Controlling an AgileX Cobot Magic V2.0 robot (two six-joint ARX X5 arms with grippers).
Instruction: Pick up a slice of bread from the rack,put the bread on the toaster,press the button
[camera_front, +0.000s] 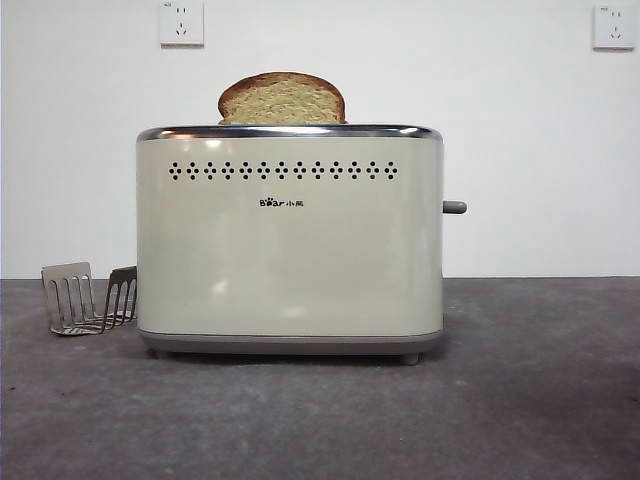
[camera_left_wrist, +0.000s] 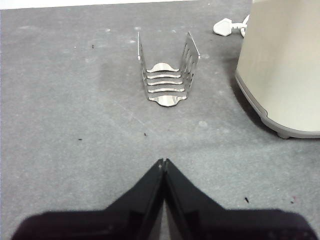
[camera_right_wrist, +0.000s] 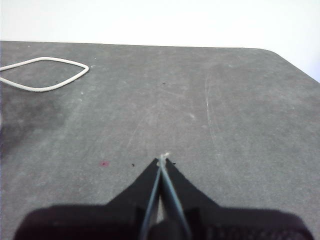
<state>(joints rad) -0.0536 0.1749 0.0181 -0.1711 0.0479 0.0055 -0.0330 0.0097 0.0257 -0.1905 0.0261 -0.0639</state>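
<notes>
slice of bread (camera_front: 282, 99) upright in toaster (camera_front: 290, 240) top | rack (camera_left_wrist: 167, 75) beside, seemingly bare | left gripper (camera_left_wrist: 163, 162), right gripper (camera_right_wrist: 163, 159) closed, holding nothing

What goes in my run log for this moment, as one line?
slice of bread in toaster | rack empty | button unpressed | left gripper shut | right gripper shut

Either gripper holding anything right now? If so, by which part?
Nothing held. Left gripper and right gripper are shut and empty; the slice of bread sits in the toaster.

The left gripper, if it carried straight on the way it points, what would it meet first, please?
Probably the rack, standing empty ahead of the shut left gripper; bare table lies between, and the toaster sits off to one side.
</notes>
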